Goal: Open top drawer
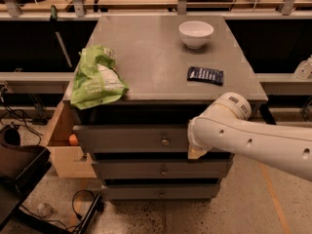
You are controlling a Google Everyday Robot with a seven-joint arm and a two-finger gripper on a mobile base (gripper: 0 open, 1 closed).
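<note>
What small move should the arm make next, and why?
Probably pull straight outward. The gripper sits at the front of the top drawer, just right of its knob, and a wide dark gap shows above that front, so it looks partly open.

The gripper (pixel 197 152) sits at the top drawer (pixel 126 138), just right of its knob (pixel 165 142), mostly hidden by the arm (pixel 253 143), maybe touching.

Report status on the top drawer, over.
End effector at top drawer front, just right of knob. Drawer looks part open, dark gap under tabletop. Green chip bag overhangs left corner above; knob unblocked.
</note>
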